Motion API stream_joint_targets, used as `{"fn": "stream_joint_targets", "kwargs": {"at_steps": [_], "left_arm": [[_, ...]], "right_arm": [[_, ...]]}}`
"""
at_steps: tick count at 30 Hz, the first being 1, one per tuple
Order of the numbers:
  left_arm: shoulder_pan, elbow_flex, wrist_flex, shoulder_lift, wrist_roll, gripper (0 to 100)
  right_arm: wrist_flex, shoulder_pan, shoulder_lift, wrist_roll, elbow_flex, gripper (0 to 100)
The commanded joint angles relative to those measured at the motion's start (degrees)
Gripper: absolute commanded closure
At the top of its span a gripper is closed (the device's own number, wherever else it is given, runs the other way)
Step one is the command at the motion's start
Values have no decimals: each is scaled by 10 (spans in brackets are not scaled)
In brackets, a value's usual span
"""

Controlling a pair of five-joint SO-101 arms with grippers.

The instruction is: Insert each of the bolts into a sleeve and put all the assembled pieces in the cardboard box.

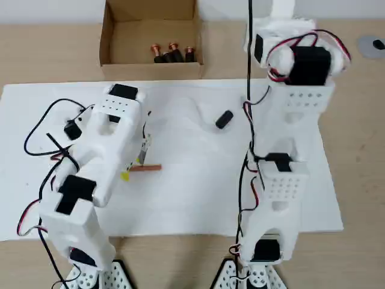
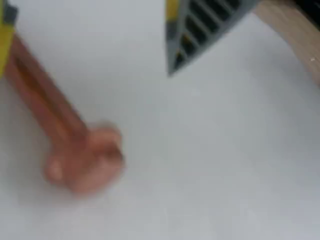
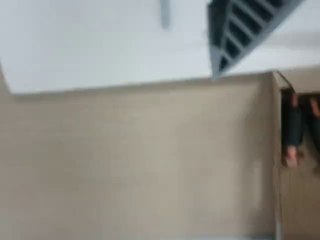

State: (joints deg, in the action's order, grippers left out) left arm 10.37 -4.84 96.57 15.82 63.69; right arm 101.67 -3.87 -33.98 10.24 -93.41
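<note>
A copper bolt lies flat on the white sheet. My left gripper sits low over its shank end and is open. In the left wrist view the bolt runs along one yellow-tipped finger, while the other finger stands well apart from it. A black sleeve lies alone near the sheet's middle back. The cardboard box at the back holds four assembled pieces. My right arm is stretched out toward the back on the right, its gripper above the sheet's edge beside the box.
Bare wooden table surrounds the sheet. Loose black and red cables hang beside both arms. A small grey disc lies at the far right edge.
</note>
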Motion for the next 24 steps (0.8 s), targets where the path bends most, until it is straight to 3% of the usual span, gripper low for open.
{"fn": "stream_joint_targets", "kwargs": {"at_steps": [1,9,24], "left_arm": [[-10,6,-4,13,3,774],[-10,41,-4,42,19,774],[-10,75,-25,252,17,775]], "right_arm": [[8,16,75,1,-20,605],[8,28,159,-21,-20,605],[9,148,256,-19,14,605]]}}
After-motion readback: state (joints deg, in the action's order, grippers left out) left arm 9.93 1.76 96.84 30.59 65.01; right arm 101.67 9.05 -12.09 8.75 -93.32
